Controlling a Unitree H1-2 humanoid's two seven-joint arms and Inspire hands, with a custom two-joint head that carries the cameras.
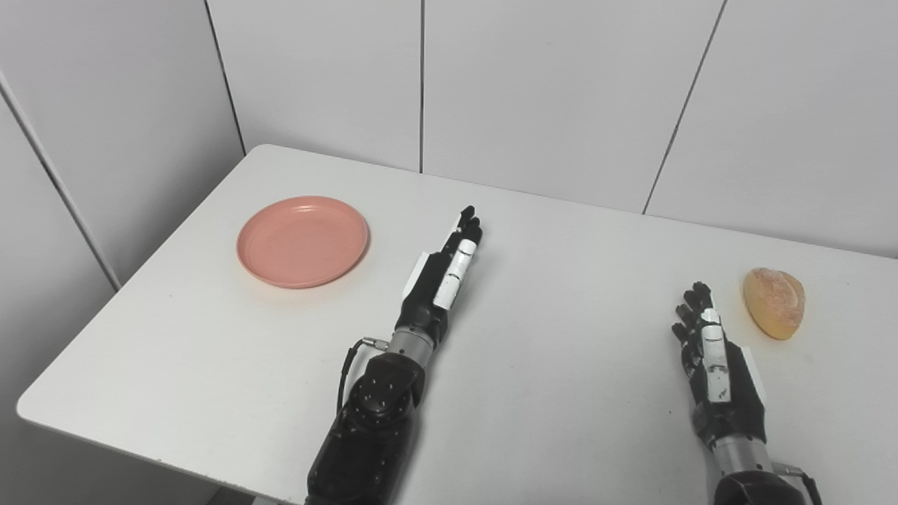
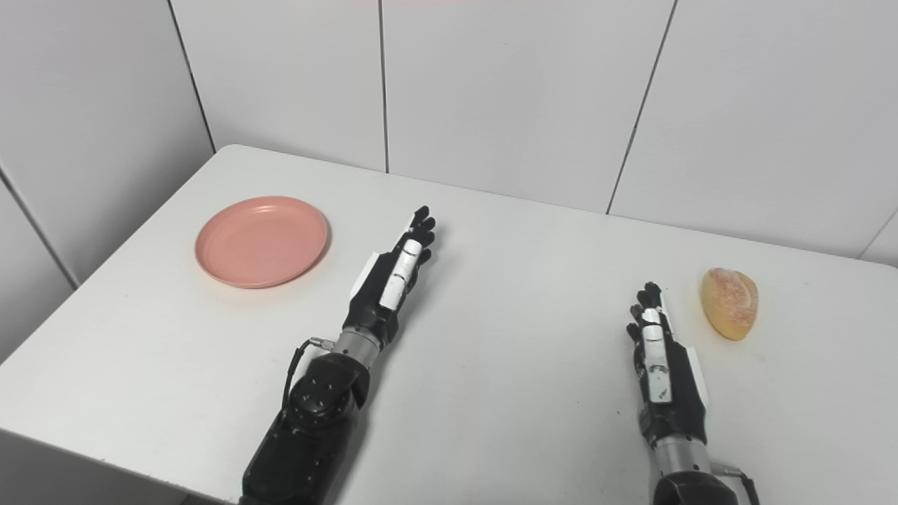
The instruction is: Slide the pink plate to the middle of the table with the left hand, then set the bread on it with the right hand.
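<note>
The pink plate (image 1: 302,241) sits near the table's (image 1: 547,393) left edge, the bread (image 1: 774,302) near its right. Between them, bare tabletop. The left robot hand (image 1: 447,270) and right robot hand (image 1: 712,358) hover with fingers extended, holding nothing.

One pink plate (image 1: 302,241), one bread (image 1: 774,302) and two robot hands, left hand (image 1: 443,275) and right hand (image 1: 714,361).

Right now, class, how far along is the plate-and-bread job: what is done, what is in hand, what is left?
Nothing looks done yet. The pink plate sits near the table's far left corner, not the middle. The left hand, open and empty, lies right of the plate, apart from it. The bread lies on the table beside the open right hand, untouched. Both the slide and the placing remain.
</note>
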